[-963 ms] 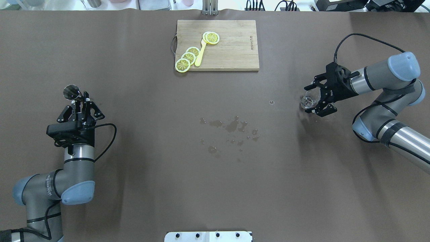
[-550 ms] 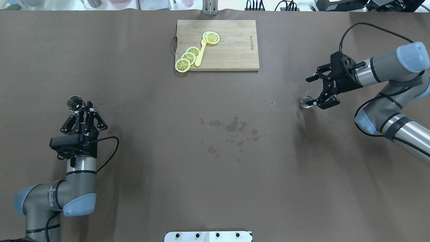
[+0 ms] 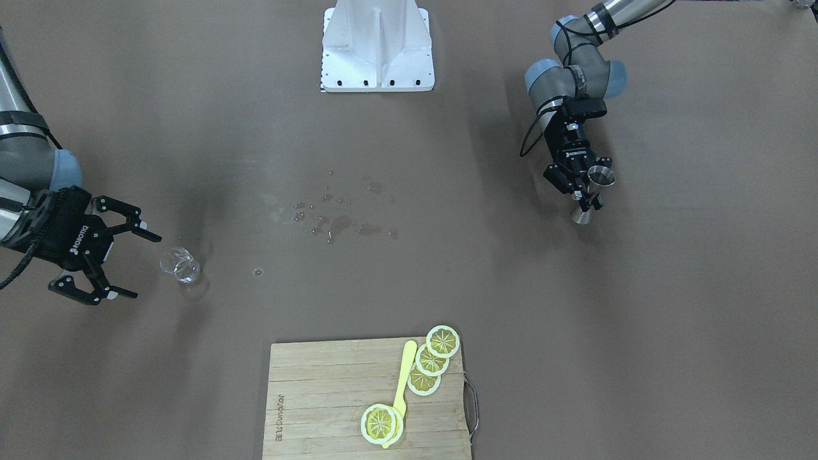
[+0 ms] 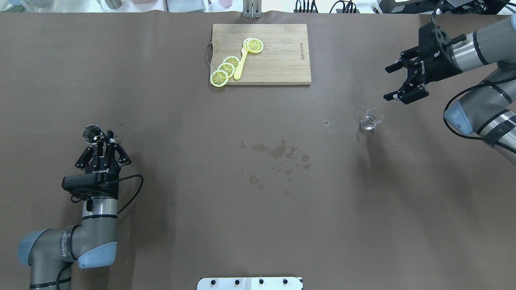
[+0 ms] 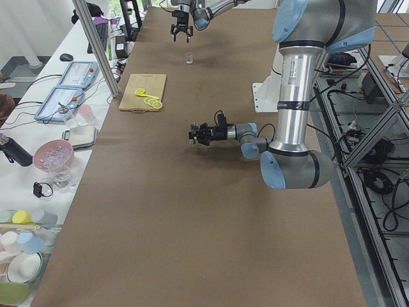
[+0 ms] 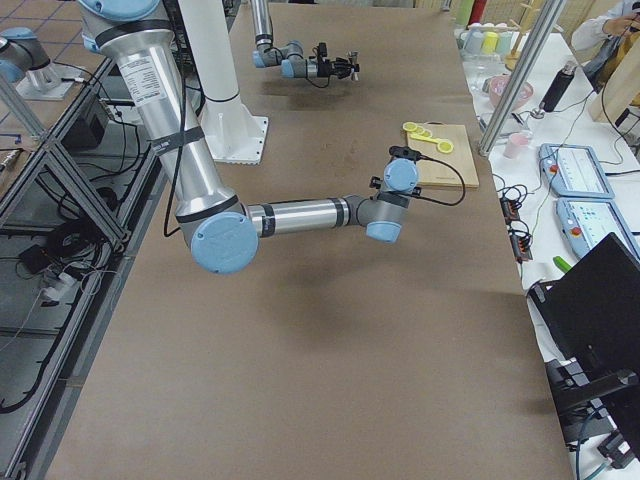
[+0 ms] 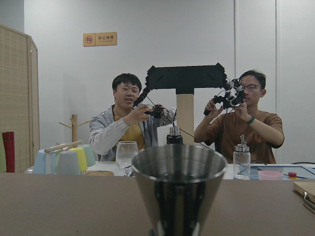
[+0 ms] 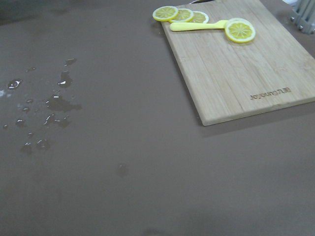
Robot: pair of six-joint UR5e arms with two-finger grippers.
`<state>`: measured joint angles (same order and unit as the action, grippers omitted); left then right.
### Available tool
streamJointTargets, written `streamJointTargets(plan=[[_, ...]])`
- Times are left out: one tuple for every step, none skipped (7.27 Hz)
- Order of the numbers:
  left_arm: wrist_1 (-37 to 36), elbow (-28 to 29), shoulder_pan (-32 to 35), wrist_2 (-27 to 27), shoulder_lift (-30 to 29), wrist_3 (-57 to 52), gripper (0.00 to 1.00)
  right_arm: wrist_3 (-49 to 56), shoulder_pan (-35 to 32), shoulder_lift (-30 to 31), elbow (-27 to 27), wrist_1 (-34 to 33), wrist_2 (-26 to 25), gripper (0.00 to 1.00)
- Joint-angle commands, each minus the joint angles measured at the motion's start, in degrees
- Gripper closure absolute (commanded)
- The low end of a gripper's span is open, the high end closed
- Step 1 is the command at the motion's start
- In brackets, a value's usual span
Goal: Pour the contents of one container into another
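Glass cup [image 4: 371,120] stands upright alone on the bench [image 4: 258,225], 3 o'clock side in the overhead view. Right gripper [image 4: 388,83] sits at 1 o'clock from it, well apart, fingers spread wide, empty. Left gripper [image 4: 105,137] is at the 9 o'clock side, fingers clamped on the upright jigger [image 4: 92,133]. Water drops [image 4: 278,151] mid-bench; cutting board [image 4: 282,60] at 12 o'clock.

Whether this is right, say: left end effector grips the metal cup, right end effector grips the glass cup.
No. Overhead view: the right end effector is open, apart from the glass cup. The left end effector grips the metal cup.
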<state>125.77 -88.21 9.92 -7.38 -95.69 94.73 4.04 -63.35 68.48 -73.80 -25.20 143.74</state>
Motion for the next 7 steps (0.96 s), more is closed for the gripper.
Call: streamJointTargets(plan=[[-0.3, 0.1, -1.3, 0.3, 0.5, 0.1, 1.0, 0.7, -3.5, -0.3, -3.1, -11.1, 0.1, 0.0], [-0.4, 0.1, -1.5, 0.2, 0.5, 0.1, 1.0, 0.4, -5.2, -0.5, -3.4, -16.1, -0.4, 0.0], [-0.4, 0.0, -1.7, 0.3, 0.6, 0.1, 1.0, 0.2, -6.9, -0.9, -3.5, -21.7, -1.3, 0.0], [-0.4, -0.2, -1.7, 0.3, 0.7, 0.1, 1.0, 0.2, -7.9, -1.0, -3.5, -27.7, -3.4, 0.0], [-0.4, -0.5, -1.8, 0.3, 0.7, 0.1, 1.0, 0.2, -8.5, -1.0, -3.4, -34.7, -4.6, 0.0], [-0.4, -0.5, -2.0, 0.3, 0.7, 0.1, 0.87, 0.1, -9.1, -1.1, -3.5, -39.8, -7.3, 0.0], [-0.4, -0.6, -2.4, 0.3, 0.7, 0.1, 0.71, 0.0, -9.7, -1.1, -3.9, -44.7, -11.4, 0.0]])
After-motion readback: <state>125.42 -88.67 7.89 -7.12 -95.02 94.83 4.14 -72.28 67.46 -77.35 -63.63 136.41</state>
